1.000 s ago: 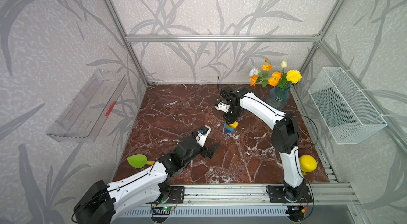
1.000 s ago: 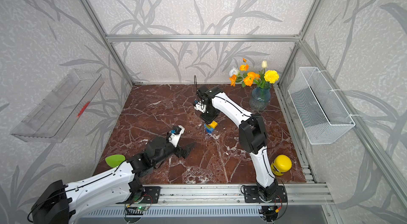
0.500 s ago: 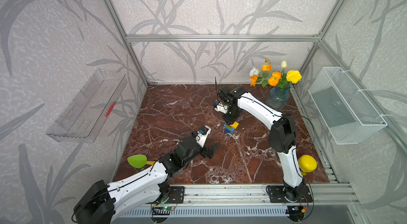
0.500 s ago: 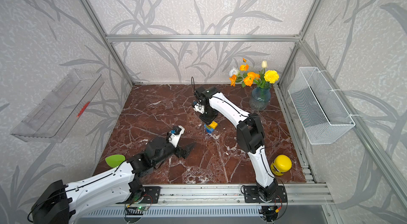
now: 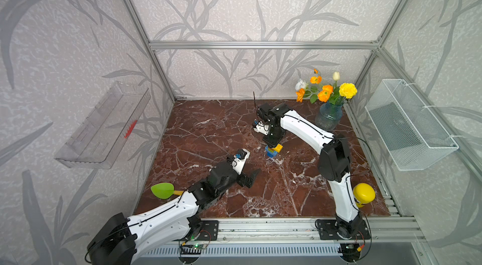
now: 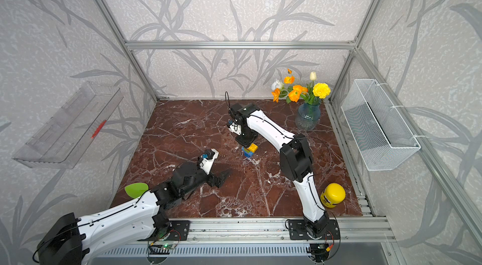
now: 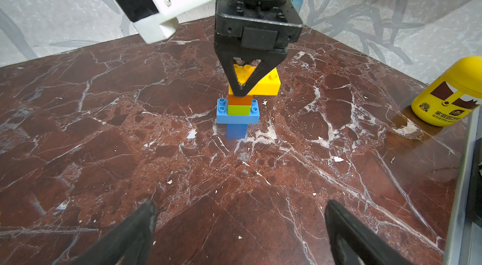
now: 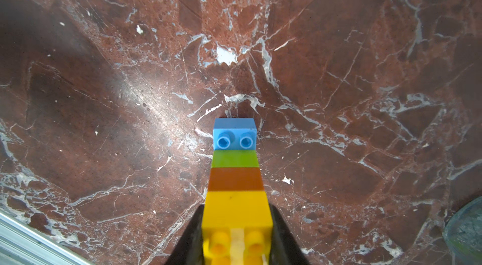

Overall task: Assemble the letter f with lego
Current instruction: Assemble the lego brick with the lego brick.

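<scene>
Plainly, in both top views the small multicoloured lego brick stack [image 5: 273, 150] stands upright near the middle of the red-brown marble tabletop [image 5: 208, 133], a shade toward 1 o'clock. The right gripper [image 5: 272, 144] points straight down onto its top. The left gripper [image 5: 250, 177] lies low at about 7 o'clock from the stack, well apart from it. A blue glass vase of flowers [image 5: 328, 120] sits in the 1 o'clock corner, a yellow plastic bottle [image 5: 363, 194] at 4 o'clock and a green leaf-shaped piece [image 5: 162, 190] at 8 o'clock.

From the left wrist, the stack reads upward: small blue brick [image 7: 236, 130] on the marble, long blue brick [image 7: 237, 118], small green brick [image 7: 238, 109], small orange brick [image 7: 240, 100], then the long yellow brick [image 7: 263, 85] overhanging one side. The right gripper pinches the yellow brick's end above the column. The left gripper's own fingers [image 7: 133, 235] are spread wide with only bare marble between them; it grips nothing.

From the right wrist, the black fingers [image 8: 189, 240] press against both sides of the long yellow brick, jaws narrowed to its width.
</scene>
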`<state>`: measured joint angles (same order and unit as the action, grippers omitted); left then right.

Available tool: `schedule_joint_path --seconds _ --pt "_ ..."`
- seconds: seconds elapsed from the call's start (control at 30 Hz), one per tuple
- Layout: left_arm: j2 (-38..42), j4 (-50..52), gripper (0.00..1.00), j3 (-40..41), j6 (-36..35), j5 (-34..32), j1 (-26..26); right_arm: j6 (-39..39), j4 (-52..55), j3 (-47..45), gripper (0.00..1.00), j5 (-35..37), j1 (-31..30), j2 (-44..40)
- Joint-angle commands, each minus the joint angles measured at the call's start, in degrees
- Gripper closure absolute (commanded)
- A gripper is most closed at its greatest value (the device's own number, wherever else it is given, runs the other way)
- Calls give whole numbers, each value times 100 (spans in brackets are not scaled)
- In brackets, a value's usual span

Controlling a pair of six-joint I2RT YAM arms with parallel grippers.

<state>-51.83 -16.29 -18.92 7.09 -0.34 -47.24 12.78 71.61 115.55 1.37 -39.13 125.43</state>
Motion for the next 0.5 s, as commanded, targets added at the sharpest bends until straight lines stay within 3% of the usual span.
schedule_joint_path --seconds 0.0,0.47 --pt "-55 -32 1 -55 -36 12 -18 -56 243 -524 94 173 -56 896" --pt "-133 3 1 -152 -59 86 -13 -64 195 -573 94 268 -52 991"
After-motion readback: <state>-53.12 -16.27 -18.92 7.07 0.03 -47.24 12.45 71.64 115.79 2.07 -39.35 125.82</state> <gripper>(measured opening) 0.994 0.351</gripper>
